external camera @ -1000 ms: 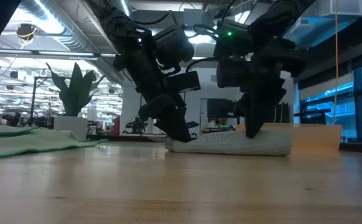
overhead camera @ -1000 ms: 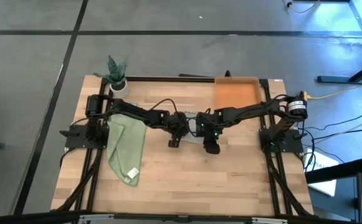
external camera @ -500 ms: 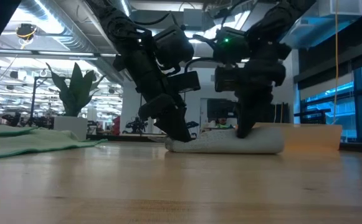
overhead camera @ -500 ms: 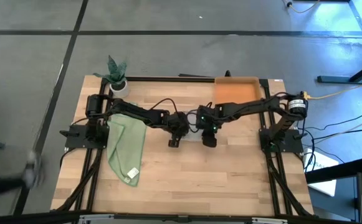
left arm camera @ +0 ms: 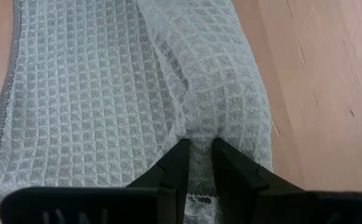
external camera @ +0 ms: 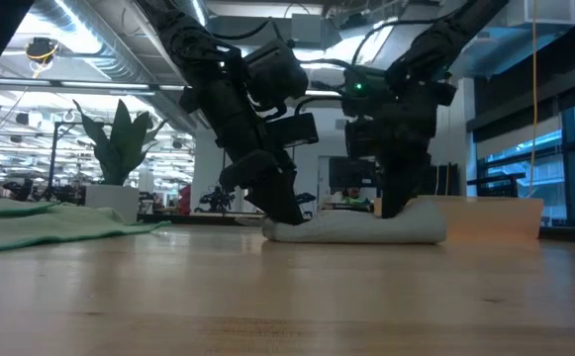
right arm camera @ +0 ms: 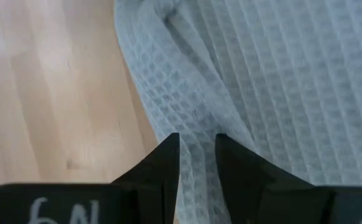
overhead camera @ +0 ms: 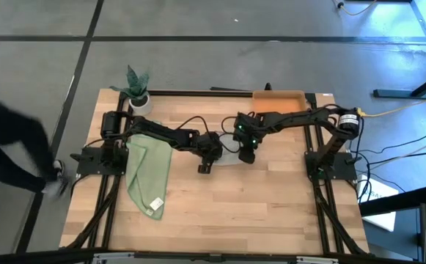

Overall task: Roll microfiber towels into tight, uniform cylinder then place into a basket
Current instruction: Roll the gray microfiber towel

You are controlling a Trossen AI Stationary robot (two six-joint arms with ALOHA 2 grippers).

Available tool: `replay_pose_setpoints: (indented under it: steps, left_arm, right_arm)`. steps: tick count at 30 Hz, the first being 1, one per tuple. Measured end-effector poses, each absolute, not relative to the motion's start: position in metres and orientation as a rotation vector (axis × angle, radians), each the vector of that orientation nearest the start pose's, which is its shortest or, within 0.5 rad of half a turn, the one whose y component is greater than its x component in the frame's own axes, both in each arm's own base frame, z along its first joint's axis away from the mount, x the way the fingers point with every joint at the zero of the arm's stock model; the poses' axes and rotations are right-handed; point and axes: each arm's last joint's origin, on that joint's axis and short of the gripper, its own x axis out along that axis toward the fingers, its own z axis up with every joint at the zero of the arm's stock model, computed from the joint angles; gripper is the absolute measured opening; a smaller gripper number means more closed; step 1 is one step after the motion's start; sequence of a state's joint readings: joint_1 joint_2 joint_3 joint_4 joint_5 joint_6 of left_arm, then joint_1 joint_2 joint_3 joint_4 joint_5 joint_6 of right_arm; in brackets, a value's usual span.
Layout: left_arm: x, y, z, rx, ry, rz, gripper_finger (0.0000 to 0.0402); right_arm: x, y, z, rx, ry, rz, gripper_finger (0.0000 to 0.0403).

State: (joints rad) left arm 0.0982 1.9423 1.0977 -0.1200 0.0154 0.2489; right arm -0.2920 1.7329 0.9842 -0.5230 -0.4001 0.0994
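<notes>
Mid-worktop [overhead camera: 271, 213], left gripper [left arm camera: 198, 163] pinches a fold of the grey towel [external camera: 351, 227], right gripper is part open at another fold

Even, bright light falls on the table [overhead camera: 220, 213] from above, with soft shadows. Level with the table, ceiling lights and windows behind it glare, leaving both arms as silhouettes. A person [overhead camera: 11, 154] beside the table is motion-blurred.

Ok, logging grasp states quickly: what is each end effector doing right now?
Left end effector: closed on a fold of the grey towel.
Right end effector: part open at a fold of the same grey towel.
</notes>
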Motion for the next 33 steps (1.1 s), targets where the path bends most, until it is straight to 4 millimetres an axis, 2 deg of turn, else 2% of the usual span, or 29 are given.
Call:
replay_pose_setpoints:
  steps: [8,20,27,33]
  left_arm:
    - [0.377,0.042,0.127,0.162,0.963,-0.034,0.0066]
    - [0.376,0.046,0.128,0.151,0.96,-0.027,0.0066]
    - [0.369,0.048,0.159,0.205,0.907,0.073,0.0066]
    - [0.365,0.042,0.19,0.211,0.805,0.059,0.0066]
  right_arm:
    - [0.29,-0.075,0.132,0.549,1.247,0.044,0.0106]
    - [0.289,-0.075,0.129,0.535,1.24,0.03,0.0106]
    - [0.289,-0.075,0.129,0.529,1.24,0.023,0.0106]
    - [0.289,-0.075,0.129,0.528,1.24,0.021,0.0106]
